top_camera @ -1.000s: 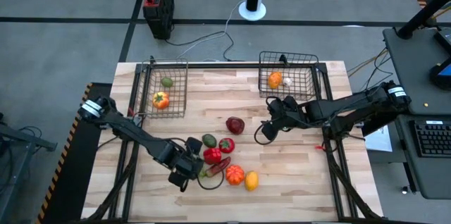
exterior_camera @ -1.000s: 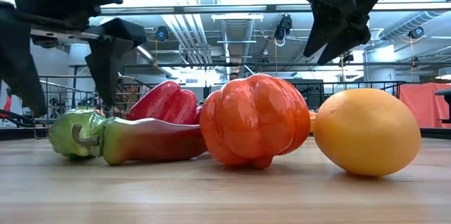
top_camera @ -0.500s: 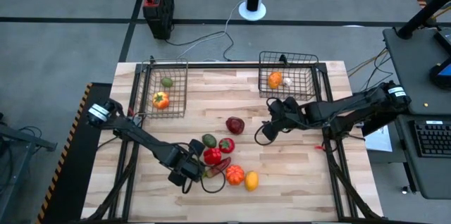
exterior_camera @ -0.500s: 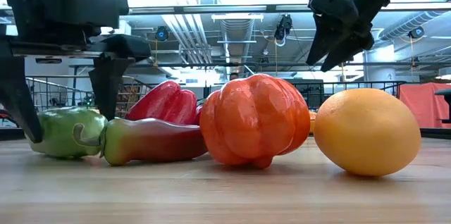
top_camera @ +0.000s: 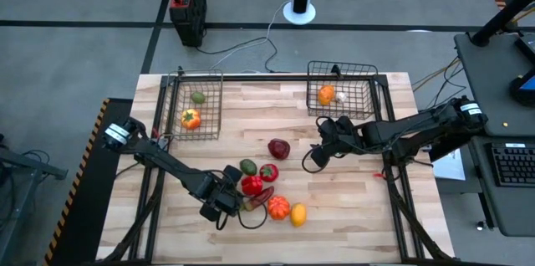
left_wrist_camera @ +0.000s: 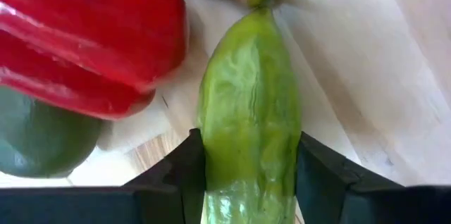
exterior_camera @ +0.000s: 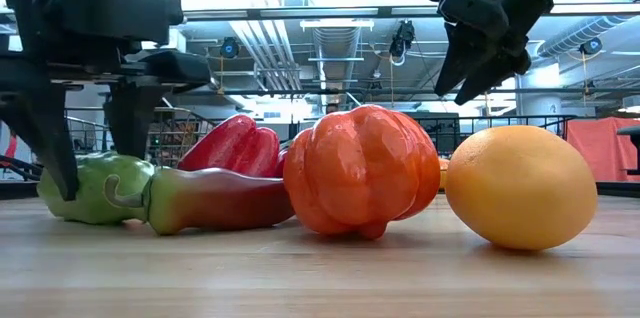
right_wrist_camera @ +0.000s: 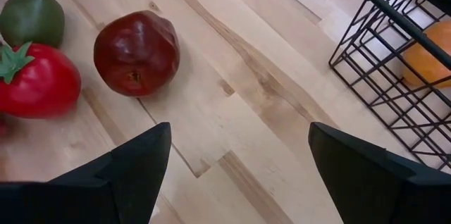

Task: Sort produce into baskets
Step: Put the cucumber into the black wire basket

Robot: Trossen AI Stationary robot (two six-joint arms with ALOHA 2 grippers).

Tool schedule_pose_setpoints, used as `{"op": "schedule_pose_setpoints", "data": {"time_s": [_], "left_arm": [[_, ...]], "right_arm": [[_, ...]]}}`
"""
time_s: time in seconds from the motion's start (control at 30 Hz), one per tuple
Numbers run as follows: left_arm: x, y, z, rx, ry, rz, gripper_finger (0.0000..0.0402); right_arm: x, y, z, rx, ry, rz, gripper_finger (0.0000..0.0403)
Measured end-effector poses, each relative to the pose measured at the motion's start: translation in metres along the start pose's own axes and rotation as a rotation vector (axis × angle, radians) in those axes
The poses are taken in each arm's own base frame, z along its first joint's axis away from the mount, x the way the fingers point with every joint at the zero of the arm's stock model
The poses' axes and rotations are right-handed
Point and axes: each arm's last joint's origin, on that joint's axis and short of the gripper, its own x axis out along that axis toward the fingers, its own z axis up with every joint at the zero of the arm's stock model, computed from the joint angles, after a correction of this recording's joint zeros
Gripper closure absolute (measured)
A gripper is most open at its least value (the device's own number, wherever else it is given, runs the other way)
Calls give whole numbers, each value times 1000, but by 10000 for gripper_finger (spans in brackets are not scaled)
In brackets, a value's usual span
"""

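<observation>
My left gripper (top_camera: 236, 204) is low over the table's near middle, shut on a long green vegetable (left_wrist_camera: 248, 118), which also shows in the low view (exterior_camera: 95, 190). Beside it lie a red-and-green chili (exterior_camera: 215, 201), a red pepper (top_camera: 252, 185), an orange pepper (top_camera: 278, 207) and a yellow lemon (top_camera: 298, 214). My right gripper (top_camera: 318, 154) hangs open and empty above the table, right of a dark maroon apple (right_wrist_camera: 136, 53). The left basket (top_camera: 194, 103) holds two pieces. The right basket (top_camera: 343, 86) holds an orange piece and a white one. My left gripper pinches the green vegetable between its two fingers, one on each long side (left_wrist_camera: 211, 160), near the end closest to the wrist. The fingers (exterior_camera: 50, 148) come down from above and lie across it. The vegetable lies on the table, its far end next to the chili's stem.
A red tomato (right_wrist_camera: 39, 79) and a dark green avocado (right_wrist_camera: 32, 16) lie near the apple at mid-table. A black box with a red top (top_camera: 187, 2) stands on the floor beyond the far edge. Bare wood lies between the two baskets and along the near edge.
My left gripper has come down over the green vegetable and its fingers have shut onto the vegetable's sides. The vegetable has shifted a little away from the chili and stays on the table.
</observation>
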Motion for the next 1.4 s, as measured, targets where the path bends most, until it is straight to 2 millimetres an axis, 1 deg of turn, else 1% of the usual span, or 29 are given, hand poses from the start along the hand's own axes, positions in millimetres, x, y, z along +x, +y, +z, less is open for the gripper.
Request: {"op": "schedule_pose_setpoints", "data": {"time_s": [0.1,0.17,0.23,0.3,0.4,0.5,0.6,0.67,0.73,0.83,0.93,1.07,1.17,1.27,1.4], "left_arm": [[-9,2,1,-28,19,-6,255],[-23,4,2,-45,36,-5,253],[-39,8,3,-61,34,6,247],[-60,13,3,-73,-2,49,245],[-95,25,-3,-97,-74,180,244],[-129,39,-19,-160,-127,340,243],[-160,58,-41,-299,-194,519,242],[-175,72,-57,-419,-241,595,242],[-184,87,-75,-549,-268,638,242],[-189,112,-102,-775,-272,724,243],[-191,134,-128,-970,-238,780,243],[-186,163,-156,-1214,-191,702,244],[-177,182,-177,-1409,-155,614,244],[-163,197,-195,-1464,-83,574,244],[-142,210,-211,-1506,-51,496,244]], "right_arm": [[0,0,0,0,-1,1,76],[0,0,0,-1,-2,2,76],[0,0,0,-2,-3,2,76],[0,0,1,-2,-5,4,76],[0,1,2,-3,-16,13,76],[0,2,2,-3,-18,15,76],[0,2,2,-7,-19,16,76],[0,2,2,-6,-20,17,76],[0,3,3,-8,-30,25,76],[0,4,5,-10,-51,42,76],[0,5,6,-16,-61,49,76],[0,6,7,-20,-68,54,76],[0,6,7,-21,-69,54,76],[0,6,7,-22,-68,54,76],[0,6,7,-25,-68,54,76]]}}
